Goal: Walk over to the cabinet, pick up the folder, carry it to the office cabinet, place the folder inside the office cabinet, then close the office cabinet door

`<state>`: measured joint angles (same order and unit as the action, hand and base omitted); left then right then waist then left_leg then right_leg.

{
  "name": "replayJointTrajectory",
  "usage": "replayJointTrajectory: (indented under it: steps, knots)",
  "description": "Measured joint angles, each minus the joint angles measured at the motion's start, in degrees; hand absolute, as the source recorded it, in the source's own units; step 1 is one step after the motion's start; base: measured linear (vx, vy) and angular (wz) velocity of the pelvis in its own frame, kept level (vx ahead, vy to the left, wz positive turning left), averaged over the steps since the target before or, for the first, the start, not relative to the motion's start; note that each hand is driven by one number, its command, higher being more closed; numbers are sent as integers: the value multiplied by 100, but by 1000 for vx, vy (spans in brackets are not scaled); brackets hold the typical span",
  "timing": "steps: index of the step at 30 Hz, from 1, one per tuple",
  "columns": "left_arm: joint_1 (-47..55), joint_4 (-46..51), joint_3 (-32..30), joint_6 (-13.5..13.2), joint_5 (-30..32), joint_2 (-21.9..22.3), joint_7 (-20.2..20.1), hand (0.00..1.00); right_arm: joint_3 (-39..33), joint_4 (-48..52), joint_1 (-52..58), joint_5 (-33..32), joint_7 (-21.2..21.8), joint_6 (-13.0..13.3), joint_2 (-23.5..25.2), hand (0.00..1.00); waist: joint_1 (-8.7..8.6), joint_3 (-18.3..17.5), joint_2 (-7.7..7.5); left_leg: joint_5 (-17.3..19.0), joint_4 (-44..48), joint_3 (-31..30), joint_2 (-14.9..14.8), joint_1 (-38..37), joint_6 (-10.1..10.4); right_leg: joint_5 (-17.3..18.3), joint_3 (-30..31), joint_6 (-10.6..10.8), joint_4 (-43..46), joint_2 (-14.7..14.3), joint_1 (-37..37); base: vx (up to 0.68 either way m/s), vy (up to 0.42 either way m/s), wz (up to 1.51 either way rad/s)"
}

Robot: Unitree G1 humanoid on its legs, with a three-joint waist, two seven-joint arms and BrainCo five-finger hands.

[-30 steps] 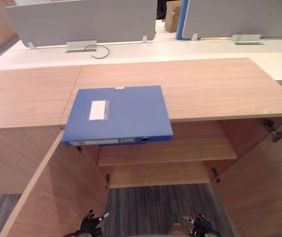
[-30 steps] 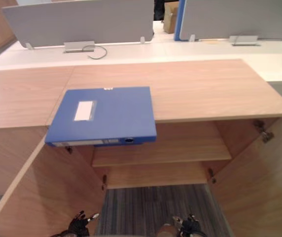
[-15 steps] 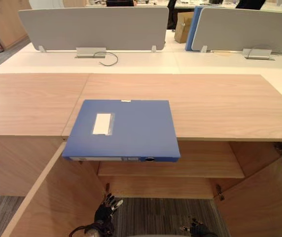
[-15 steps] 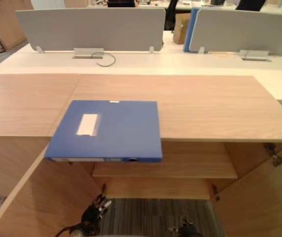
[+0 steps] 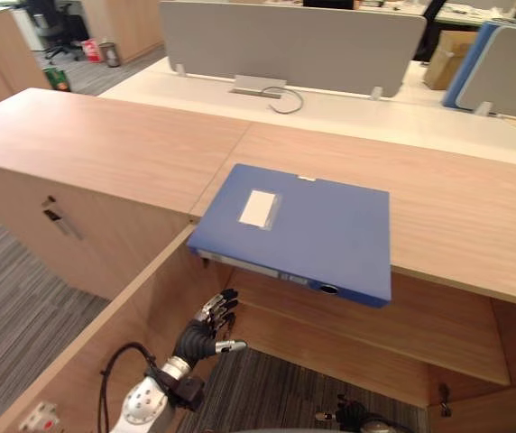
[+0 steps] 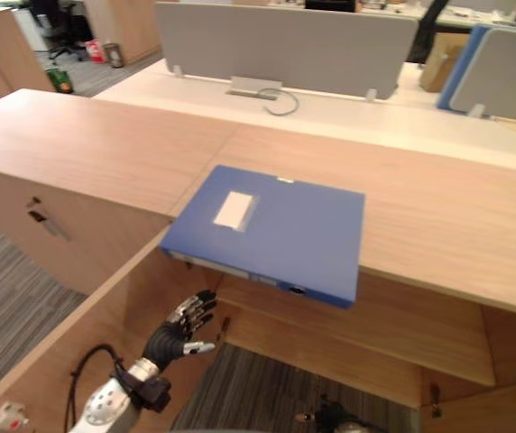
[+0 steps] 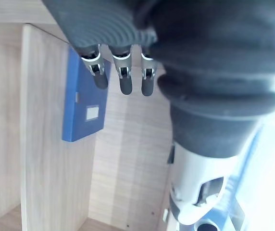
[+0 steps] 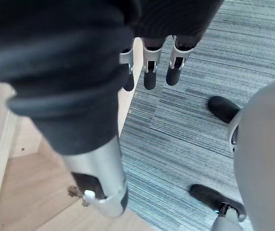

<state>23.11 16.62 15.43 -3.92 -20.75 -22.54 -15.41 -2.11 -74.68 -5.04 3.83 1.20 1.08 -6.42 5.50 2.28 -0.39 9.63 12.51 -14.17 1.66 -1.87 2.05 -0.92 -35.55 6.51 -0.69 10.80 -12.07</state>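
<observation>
I judge this to be the door-closing step: I stand at the cabinet [image 5: 105, 153] and the folder I had to move is already inside. Another folder lies flat on the cabinet top at the centre of the frame, label up, with its near edge jutting past the front lip above the open compartment.

My left hand [image 5: 206, 327] is in the lower left-centre, below the folder and beside the open door [image 5: 96, 361]. Its fingers [image 7: 126, 82] are loosely spread and hold nothing. My right hand [image 8: 150, 74] hangs low over the carpet [image 8: 190, 106], fingers straight and empty.

Next, I think, my left hand must go up and out to the left, around the open door, to close it.

By my count: two folders, one label [image 5: 258, 207] on each, one shelf [image 5: 375, 334] inside.
</observation>
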Motion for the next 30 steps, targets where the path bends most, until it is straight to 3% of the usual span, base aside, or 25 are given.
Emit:
replayJointTrajectory:
  steps: [3, 8, 17, 20, 21, 23, 24, 26, 30]
  knots:
    - [228, 544, -88, -16, -302, -321, -265, 0, 1, -106, -124, 121, 66, 8, -23, 0, 146, 25, -14, -14, 77, -278, 10, 186, 21, 36, -235, -48, -2, -62, -20, -163, -2, 43]
    - [609, 855, -161, -143, -733, -524, -317, 0, 1, -226, -318, 186, 97, 33, -8, 0, 380, 193, -100, -176, 76, -602, 86, 367, 81, 116, -378, -60, -21, -97, -30, -167, -7, 37]
    - [1294, 1261, -1139, -475, -1264, -600, -146, 0, -133, -411, -380, 185, 87, 86, 47, 0, 560, 258, -271, -416, -35, -795, 21, 586, 173, 78, -515, -112, -28, -215, 134, -117, 13, 11]
    - [1162, 1648, -1940, -600, -1366, -147, 22, 0, -387, -420, -278, 184, 74, 105, 59, 0, 579, 236, -323, -418, -53, -778, -1, 585, 176, 77, -502, -113, -46, -237, 145, -11, 13, -2]
    - [870, 1905, -2446, -857, -1419, 322, 301, 0, -587, -418, -172, 183, 39, 119, 60, 0, 615, 228, -335, -422, -61, -776, -10, 582, 182, 77, -499, -113, -51, -246, 148, 0, 0, 0]
    - [466, 2222, -2816, -1120, -1514, 916, 685, 0, -748, -421, -78, 184, 10, 112, 73, 0, 620, 223, -339, -444, -44, -789, -7, 557, 214, 73, -500, -118, -50, -239, 135, 3, 17, 0]
    - [216, 2355, -2810, -1304, -1526, 1182, 908, 0, -789, -403, -4, 184, -24, 112, 89, 0, 621, 212, -339, -446, -48, -783, -20, 561, 217, 73, -500, -119, -58, -252, 135, 0, 0, 0]
    - [-122, 2396, -2636, -1407, -1463, 1410, 1210, 0, -786, -405, 27, 184, -23, 70, 128, 0, 593, 211, -338, -462, -77, -782, -42, 534, 236, 72, -497, -121, -62, -267, 135, 0, 0, 0]
    - [-749, 2395, -2054, -1400, -895, 1629, 1813, 0, -692, -362, 18, 183, -19, 10, 260, 0, 459, 192, -349, -502, -205, -721, -121, 469, 257, 52, -428, -154, -98, -294, 124, -48, 16, -10]
